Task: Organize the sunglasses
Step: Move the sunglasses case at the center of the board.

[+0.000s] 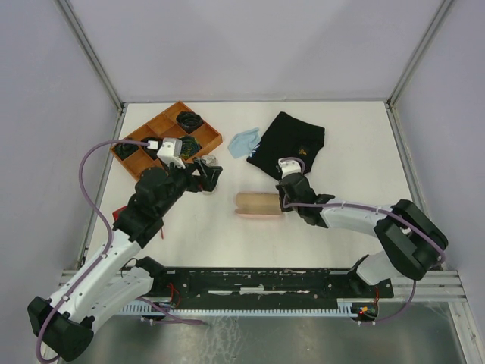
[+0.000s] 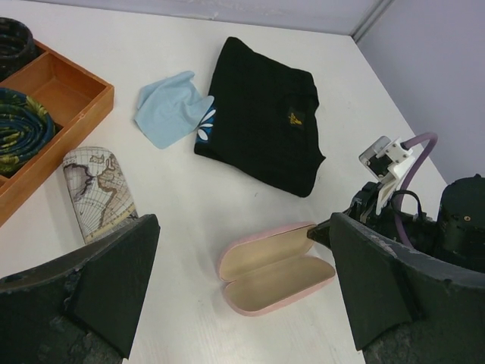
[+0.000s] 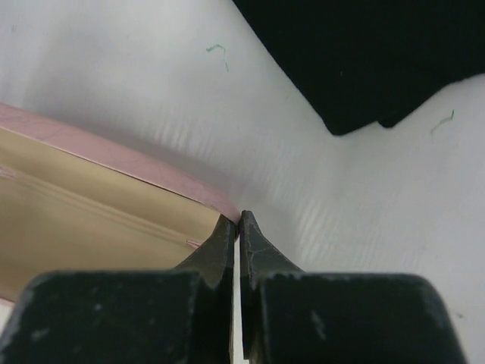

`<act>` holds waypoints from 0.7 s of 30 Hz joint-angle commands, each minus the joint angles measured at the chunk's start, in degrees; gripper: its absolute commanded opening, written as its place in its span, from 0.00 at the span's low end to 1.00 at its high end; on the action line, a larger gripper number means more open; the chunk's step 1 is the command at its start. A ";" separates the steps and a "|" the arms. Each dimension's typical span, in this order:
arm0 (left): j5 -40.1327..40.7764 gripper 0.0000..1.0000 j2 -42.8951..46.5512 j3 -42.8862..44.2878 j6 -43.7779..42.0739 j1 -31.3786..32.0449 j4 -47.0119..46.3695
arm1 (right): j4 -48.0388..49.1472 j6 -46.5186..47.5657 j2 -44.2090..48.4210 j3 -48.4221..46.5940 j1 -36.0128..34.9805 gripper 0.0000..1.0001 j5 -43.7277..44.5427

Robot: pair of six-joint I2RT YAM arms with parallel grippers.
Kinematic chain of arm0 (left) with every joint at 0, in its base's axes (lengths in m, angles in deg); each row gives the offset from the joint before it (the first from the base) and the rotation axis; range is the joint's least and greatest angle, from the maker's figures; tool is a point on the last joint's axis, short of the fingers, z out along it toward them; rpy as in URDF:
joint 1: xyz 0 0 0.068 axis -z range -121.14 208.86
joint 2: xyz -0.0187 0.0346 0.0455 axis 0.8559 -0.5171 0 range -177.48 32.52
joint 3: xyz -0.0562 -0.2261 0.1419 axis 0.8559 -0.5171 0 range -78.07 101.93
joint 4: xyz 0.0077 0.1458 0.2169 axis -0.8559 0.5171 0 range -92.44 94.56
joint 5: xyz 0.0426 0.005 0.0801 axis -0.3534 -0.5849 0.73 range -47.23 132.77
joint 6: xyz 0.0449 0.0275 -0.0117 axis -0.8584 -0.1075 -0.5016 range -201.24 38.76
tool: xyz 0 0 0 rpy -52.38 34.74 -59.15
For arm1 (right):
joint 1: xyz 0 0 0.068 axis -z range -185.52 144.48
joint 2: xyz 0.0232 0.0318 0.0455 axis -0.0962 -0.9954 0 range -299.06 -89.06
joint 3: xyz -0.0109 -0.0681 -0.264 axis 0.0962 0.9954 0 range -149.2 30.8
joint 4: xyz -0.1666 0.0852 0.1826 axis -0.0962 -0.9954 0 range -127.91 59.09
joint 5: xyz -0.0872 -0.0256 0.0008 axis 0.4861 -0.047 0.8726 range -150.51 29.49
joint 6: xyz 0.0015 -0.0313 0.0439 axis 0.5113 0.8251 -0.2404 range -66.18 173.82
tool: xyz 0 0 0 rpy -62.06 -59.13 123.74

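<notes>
No sunglasses show clearly in any view. A small red sliver (image 1: 116,218) peeks out beside my left arm, and I cannot tell what it is. The pink glasses case (image 1: 258,204) (image 2: 276,265) lies open mid-table, its beige inside bare. My right gripper (image 1: 283,199) (image 3: 239,220) is shut on the rim of the case (image 3: 136,163) at its right end, one finger inside and one outside. My left gripper (image 1: 208,176) (image 2: 242,288) hangs wide open above the table left of the case, holding nothing.
A grey map-patterned glasses case (image 2: 95,189) (image 1: 210,159) lies closed by my left fingers. A wooden tray (image 1: 145,127) (image 2: 83,129) with rolled dark items sits at the back left. A blue cloth (image 1: 244,142) (image 2: 168,108) and a folded black garment (image 1: 289,144) (image 2: 261,114) (image 3: 364,53) lie behind.
</notes>
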 commanded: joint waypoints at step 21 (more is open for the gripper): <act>41.01 0.99 -5.55 -1.13 16.66 -0.03 22.27 | 2.84 9.62 -4.91 -10.02 7.18 0.35 -15.23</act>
